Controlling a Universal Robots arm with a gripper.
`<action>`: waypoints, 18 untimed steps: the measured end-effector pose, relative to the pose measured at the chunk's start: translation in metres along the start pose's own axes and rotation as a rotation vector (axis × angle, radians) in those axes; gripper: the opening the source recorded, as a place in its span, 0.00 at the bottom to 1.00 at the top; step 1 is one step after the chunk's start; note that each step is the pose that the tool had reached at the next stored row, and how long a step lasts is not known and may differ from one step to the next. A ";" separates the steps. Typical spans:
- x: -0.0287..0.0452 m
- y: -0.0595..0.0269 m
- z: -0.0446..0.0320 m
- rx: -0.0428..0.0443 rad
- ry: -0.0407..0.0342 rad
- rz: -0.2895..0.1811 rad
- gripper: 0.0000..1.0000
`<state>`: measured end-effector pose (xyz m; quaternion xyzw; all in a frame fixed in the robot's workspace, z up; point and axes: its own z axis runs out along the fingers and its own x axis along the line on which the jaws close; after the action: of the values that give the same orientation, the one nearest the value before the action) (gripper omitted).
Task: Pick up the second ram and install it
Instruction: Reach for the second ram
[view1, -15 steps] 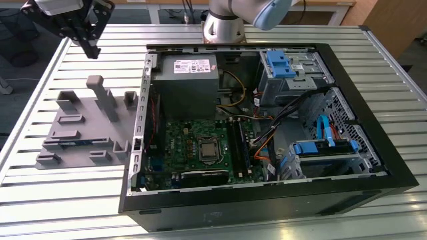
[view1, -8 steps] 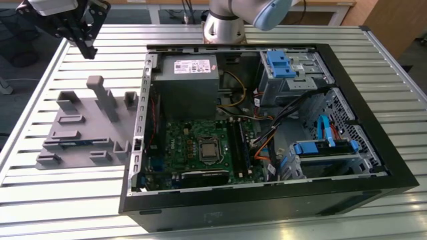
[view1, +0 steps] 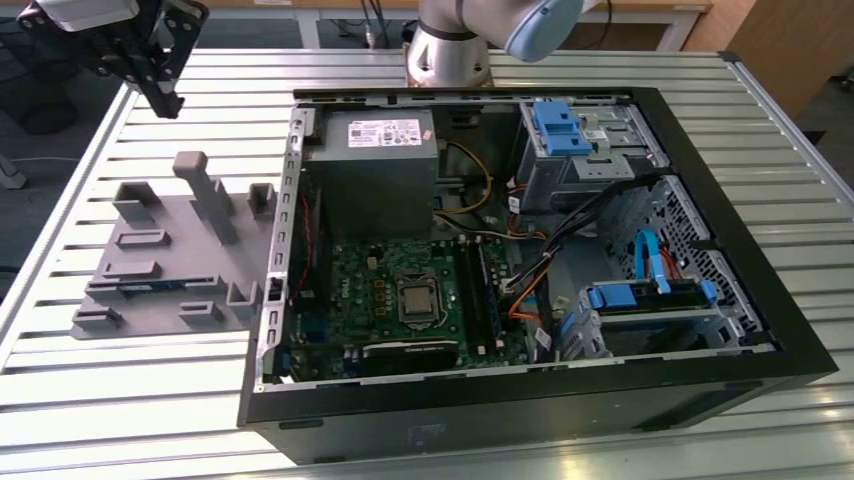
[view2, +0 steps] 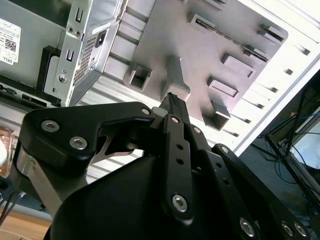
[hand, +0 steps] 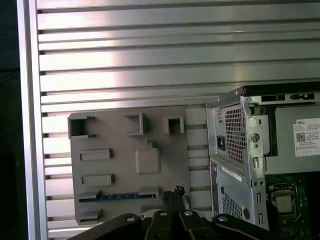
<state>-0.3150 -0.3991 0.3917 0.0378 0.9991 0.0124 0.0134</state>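
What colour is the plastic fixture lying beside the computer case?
Plain grey fixture; the first wrist view shows it best.

The gripper (view1: 168, 104) hangs high over the grey fixture, on the exterior view's left. The second ram (view1: 158, 284) lies in a slot of that fixture. Just beside the fixture sits the open computer case (view1: 787, 350) with its green motherboard (view1: 360, 290) showing. The robot arm's base (view1: 447, 55) stands behind the case.
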 end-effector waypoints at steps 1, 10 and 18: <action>0.0015 -0.0003 0.0000 0.0000 0.0000 0.000 0.11; 0.0101 -0.0062 -0.0003 -0.0001 0.0000 0.000 0.11; 0.0183 -0.0189 0.0003 0.0000 -0.0001 0.000 0.11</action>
<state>-0.3347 -0.4165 0.3904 0.0378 0.9991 0.0125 0.0135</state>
